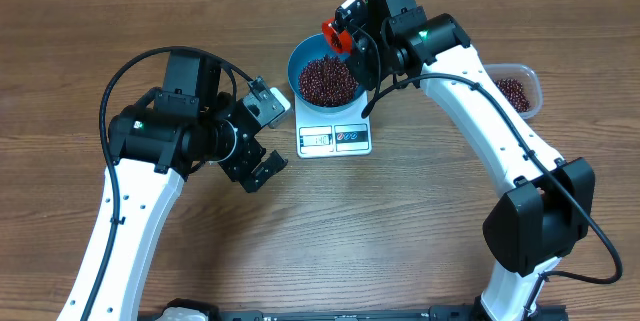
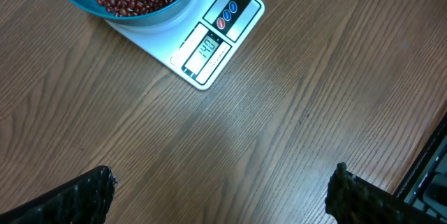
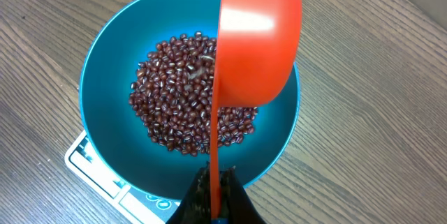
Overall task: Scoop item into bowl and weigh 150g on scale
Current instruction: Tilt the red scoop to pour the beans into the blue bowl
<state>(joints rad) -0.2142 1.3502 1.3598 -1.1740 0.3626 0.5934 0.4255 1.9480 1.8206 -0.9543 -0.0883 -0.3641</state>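
Nearest the base, the left gripper (image 2: 222, 199) hangs over bare table (image 1: 400, 221), jaws spread wide and empty, aimed toward the scale (image 1: 335, 138) but well short of it. It plays no part in the scooping.

Next comes the scale, display (image 2: 202, 49) on its near edge; digits are lit, but too small to read with confidence. The bowl (image 3: 91, 91) sits on the scale and overhangs it, and the beans (image 3: 178, 105) cover its bottom in a shallow heap.

Over the bowl's far side, the right gripper (image 3: 216, 206) is pressed together on the thin handle of a red scoop (image 3: 258, 42). The handle runs straight out from the jaws, with the cup beyond them above the beans. The cup is tipped on edge and shows its back, so I cannot tell whether anything is left inside.

Farthest out, to the right of the bowl and apart from it, is a clear tub (image 1: 535, 81) with more beans. My guess is that topping up is the step in hand. If more is needed, the scoop must swing right to the tub, which only the right arm is placed to reach.
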